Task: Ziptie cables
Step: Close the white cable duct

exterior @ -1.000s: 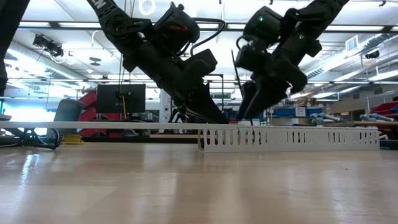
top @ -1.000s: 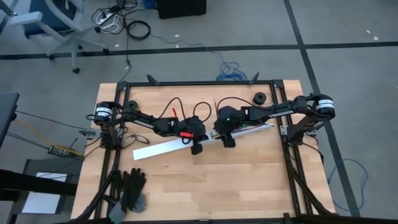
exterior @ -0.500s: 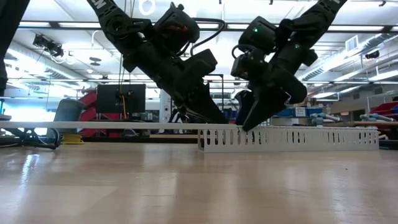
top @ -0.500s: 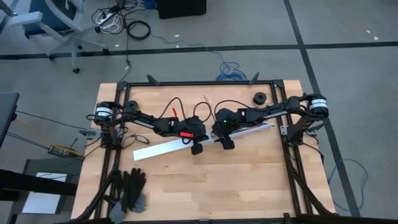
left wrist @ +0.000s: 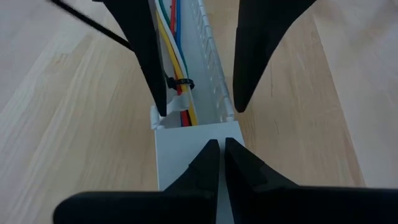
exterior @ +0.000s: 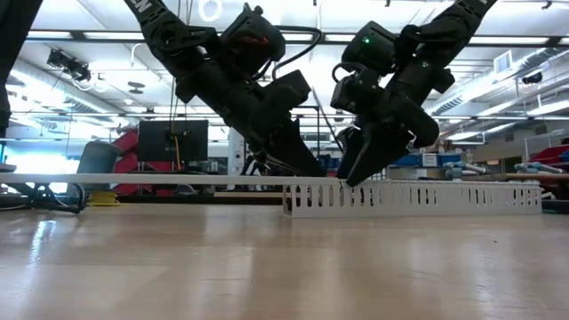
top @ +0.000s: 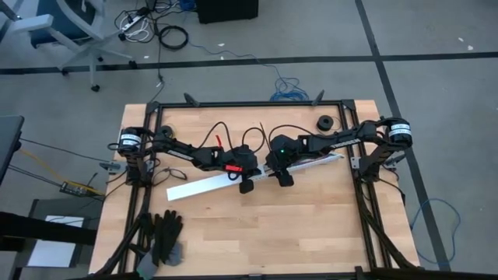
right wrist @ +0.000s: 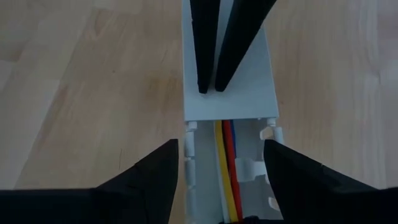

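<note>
Low view, right gripper [exterior: 353, 174] lowered over cables [left wrist: 177, 93]

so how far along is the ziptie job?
Looks done: the cables lie in the white slotted channel, and a black ziptie already loops around them. In hand: the left end effector, shut, presses on the channel's flat cover, while the right end effector stands open astride the channel. Left: whether the tie is fully cinched can't be told.

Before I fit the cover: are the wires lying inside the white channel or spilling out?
Inside. The wires run along the bottom of the channel, between its slotted walls, with a black zip tie around them.
</note>
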`<state>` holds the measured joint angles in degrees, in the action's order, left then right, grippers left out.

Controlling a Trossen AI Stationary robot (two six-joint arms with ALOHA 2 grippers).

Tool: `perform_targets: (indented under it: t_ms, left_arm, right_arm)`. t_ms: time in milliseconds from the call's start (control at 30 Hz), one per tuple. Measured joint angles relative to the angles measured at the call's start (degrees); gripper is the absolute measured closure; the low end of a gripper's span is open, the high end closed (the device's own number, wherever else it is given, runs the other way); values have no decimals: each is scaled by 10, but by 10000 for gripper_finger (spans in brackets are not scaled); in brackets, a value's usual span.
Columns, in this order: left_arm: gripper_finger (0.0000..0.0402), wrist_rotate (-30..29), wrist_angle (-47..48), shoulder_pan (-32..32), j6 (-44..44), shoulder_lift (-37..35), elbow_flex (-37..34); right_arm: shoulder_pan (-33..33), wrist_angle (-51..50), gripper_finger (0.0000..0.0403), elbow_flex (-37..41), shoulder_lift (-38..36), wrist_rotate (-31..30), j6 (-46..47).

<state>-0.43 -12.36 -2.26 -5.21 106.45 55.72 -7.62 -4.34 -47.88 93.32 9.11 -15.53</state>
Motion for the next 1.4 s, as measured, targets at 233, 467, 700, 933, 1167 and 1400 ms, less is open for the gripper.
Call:
perform_targets:
  t_ms: [233, 467, 700, 933, 1167, 1400]
  left_arm:
    - [401, 0, 0, 0, 0, 0, 0]
    - [402, 0, 0, 0, 0, 0, 0]
    - [401, 0, 1, 0, 0, 0, 0]
    - [401, 0, 1, 0, 0, 0, 0]
    - [401, 0, 1, 0, 0, 0, 0]
    - [402, 0, 1, 0, 0, 0, 0]
  right_arm:
    - [0, 5, 185, 0, 0, -4, -15]
    - [1, 15, 181, 1, 0, -9, -19]
    - [4, 15, 183, 1, -1, -13, -17]
    - [13, 18, 181, 1, -1, -14, -15]
    - [13, 17, 186, 1, -9, -23, -20]
    - [6, 16, 181, 0, -15, -23, -37]
